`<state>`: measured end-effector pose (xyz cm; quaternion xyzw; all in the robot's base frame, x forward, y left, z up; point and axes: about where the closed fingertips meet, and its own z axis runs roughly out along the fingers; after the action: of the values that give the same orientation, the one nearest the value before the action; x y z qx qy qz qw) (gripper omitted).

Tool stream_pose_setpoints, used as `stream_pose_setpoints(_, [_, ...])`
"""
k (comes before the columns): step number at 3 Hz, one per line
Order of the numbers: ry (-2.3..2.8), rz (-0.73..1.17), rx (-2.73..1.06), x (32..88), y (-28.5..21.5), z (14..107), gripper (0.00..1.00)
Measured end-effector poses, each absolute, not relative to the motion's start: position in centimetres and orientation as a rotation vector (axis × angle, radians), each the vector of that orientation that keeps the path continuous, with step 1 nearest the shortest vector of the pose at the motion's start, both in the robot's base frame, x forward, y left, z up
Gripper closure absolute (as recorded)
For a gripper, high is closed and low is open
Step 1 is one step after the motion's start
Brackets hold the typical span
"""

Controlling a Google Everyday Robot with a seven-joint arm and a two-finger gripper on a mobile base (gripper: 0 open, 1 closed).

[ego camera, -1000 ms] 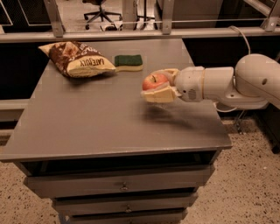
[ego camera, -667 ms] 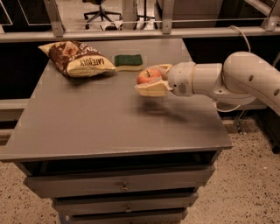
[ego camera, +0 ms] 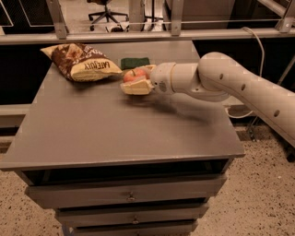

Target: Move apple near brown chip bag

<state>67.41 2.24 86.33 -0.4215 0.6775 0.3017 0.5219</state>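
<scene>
Apple (ego camera: 134, 75), red-orange, sits in the gripper (ego camera: 132, 79) over the far part of the table (ego camera: 115, 138), just right of the bag (ego camera: 80, 62). We see a narrow gap between apple and bag; they do not touch. Only the apple's upper half shows, as the nearer finger covers the rest.

The gripper comes in from the right and points left toward the bag. Its two cream fingers (ego camera: 136, 87) are closed on the apple, one across the near, lower side and one behind it. A soft shadow on the tabletop under the gripper suggests the apple is held off the surface, though we cannot be sure of the clearance.

The bag lies on its side at the far left corner, its brown patterned end to the left and its cream end with dark lettering turned toward the apple.

A dark green sponge (ego camera: 135, 62) lies flat by the far edge, just behind the apple and right of the bag.

The white arm (ego camera: 230, 80) runs from the gripper to the right edge of the view, sloping downward.

The table is grey, with drawers (ego camera: 131, 196) below its front. Behind it we note a rail, an office chair (ego camera: 107, 10) and a pale cable (ego camera: 258, 46) at far right.
</scene>
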Motion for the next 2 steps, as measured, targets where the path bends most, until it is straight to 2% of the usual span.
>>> stream_pose_setpoints(2, [1.642,0.762,-0.964,69.5,6.0,84.9,1.00])
